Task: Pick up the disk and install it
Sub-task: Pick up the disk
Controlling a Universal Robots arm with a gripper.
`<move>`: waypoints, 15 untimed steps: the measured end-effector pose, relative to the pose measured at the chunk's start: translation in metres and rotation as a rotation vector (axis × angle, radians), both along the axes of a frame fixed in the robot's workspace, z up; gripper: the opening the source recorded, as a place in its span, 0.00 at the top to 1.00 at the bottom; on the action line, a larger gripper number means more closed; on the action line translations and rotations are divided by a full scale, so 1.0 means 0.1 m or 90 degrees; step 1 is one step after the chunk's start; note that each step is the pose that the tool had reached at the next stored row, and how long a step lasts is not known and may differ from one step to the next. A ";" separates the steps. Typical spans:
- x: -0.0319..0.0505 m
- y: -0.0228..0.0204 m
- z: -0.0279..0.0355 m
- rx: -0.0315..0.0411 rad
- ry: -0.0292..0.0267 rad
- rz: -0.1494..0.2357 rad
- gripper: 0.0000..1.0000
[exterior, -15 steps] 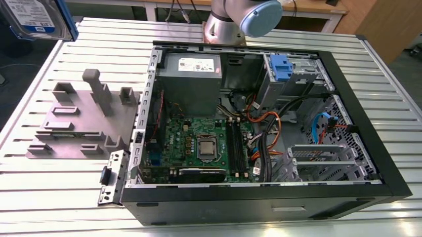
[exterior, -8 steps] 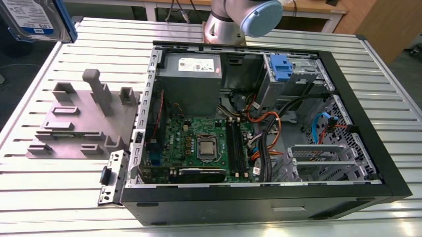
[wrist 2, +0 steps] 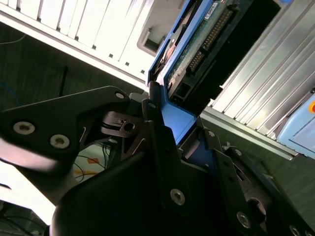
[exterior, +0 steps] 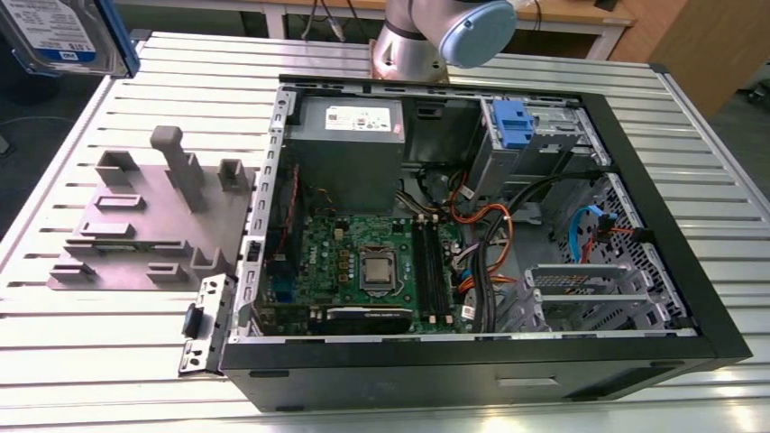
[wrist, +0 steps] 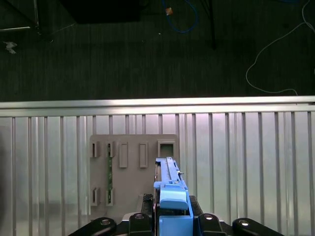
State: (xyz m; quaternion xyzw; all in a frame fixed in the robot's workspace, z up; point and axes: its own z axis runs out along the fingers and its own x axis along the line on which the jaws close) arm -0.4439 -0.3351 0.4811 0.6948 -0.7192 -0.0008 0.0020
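At the exterior view's ten o'clock, your gripper (wrist: pixel 172 220) is clamping the disk (exterior: pixel 60 32); the case (exterior: pixel 481 368) is lying toward four o'clock.

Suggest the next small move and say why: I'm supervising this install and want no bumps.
Probably carry the disk sideways toward the open computer case, keeping it high. The claw is shut on the disk's blue bracket. The disk is held up at the exterior view's left, off the grey fixture and well away from the case's drive bay.
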 end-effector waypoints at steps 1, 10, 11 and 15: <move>0.000 0.000 0.014 0.0000 0.0000 0.000 0.64; 0.000 0.000 0.148 0.0000 0.0001 0.000 0.64; 0.000 0.000 0.148 0.0000 0.0000 0.000 0.64; 0.000 0.000 0.151 0.0000 0.0000 0.000 0.64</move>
